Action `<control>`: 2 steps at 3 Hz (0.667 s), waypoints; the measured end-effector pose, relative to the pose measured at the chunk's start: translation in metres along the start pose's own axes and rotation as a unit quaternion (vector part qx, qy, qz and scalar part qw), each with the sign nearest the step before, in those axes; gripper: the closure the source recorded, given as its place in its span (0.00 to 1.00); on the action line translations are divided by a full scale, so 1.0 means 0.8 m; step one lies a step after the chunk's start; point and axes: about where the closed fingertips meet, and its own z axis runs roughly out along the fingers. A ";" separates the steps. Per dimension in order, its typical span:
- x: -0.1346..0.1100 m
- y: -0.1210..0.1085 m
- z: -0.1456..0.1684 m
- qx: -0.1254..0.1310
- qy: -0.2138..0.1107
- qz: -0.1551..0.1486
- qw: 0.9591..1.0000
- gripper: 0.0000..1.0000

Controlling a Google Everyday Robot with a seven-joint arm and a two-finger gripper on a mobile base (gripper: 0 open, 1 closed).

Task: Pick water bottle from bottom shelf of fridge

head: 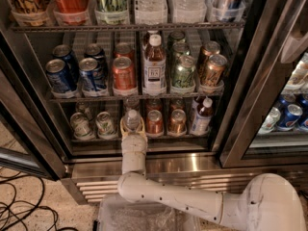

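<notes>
Gripper (133, 131) first: this cream two-finger pincer is sitting at the near edge of the lowest rack, narrowed down and clasping the lower body of the small clear ribbed plastic water bottle (133, 121). One finger is showing on each side of the bottle. The bottle is standing upright, its white screw cap poking above the pincer, right at the front of the grey wire bottom shelf (161, 138), left of centre.

Two copper-coloured metal cans (154, 121) are standing just to its right, and two pale round cans (81, 125) are sitting to its left. At the right end of the row, a white-capped amber tea bottle (201, 117) is leaning slightly.

The tall stainless-steel fridge (159, 163) is gleaming along its smooth front sill, and the louvred steel grille (96, 186) is running in ridged slats beneath.

Now the arm (168, 203): smooth, white and rounded, it is coming in from the near right, lying almost level across the grille. It is bending sharply at a rounded elbow, with the wrist column (133, 158) rising straight up over the sill to the pincer. Black cables (19, 211) are curling on the speckled floor at the near left.
</notes>
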 end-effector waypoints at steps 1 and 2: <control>-0.003 -0.005 -0.005 0.001 -0.009 0.002 1.000 1.00; -0.008 -0.011 -0.009 0.001 -0.017 0.003 1.000 1.00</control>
